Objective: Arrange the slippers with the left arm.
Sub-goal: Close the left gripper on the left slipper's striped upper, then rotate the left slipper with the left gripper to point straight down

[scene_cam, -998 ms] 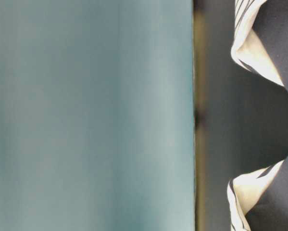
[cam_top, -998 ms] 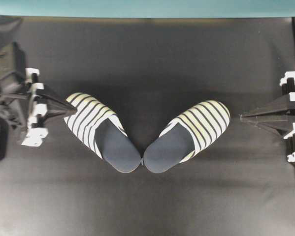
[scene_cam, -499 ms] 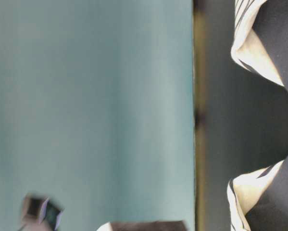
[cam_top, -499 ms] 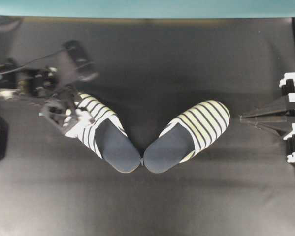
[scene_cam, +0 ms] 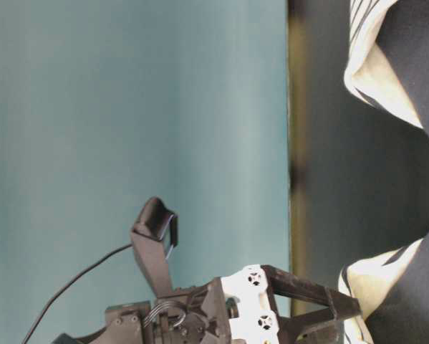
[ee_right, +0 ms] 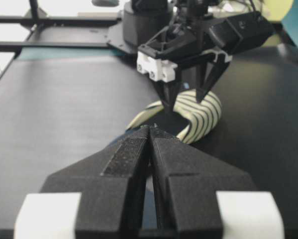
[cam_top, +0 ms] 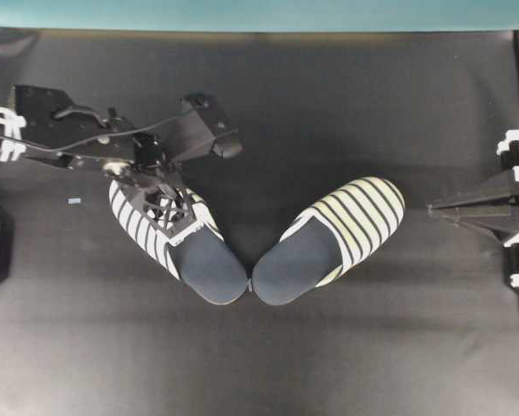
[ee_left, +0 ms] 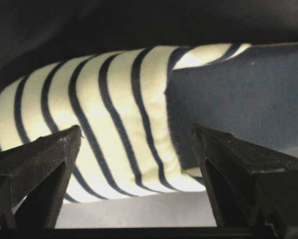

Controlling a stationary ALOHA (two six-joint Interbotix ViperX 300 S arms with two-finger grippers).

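The slippers lie mid-table with heels touching and striped toes splayed apart: the left slipper (cam_top: 203, 260) and the right slipper (cam_top: 346, 221). The left arm (cam_top: 60, 139) reaches in from the left edge. Its left gripper (cam_top: 164, 204) hangs open over the left slipper's striped toe cover (ee_left: 114, 119), pointing down. In the left wrist view the two fingers (ee_left: 39, 164) stand wide apart with the toe cover and navy insole (ee_left: 238, 94) beyond them, nothing gripped. The right gripper (cam_top: 434, 206) rests shut at the right edge, clear of the right slipper.
A black mat (cam_top: 259, 364) covers the table, with a teal wall (cam_top: 259, 13) along the far edge. A small pale scrap (cam_top: 74, 201) lies left of the left slipper. The left wrist camera (cam_top: 211, 132) juts out above that slipper.
The left arm has swung out from its rest at the left edge, and its gripper has opened and come over the left slipper's toe. Slippers and right arm have not moved.
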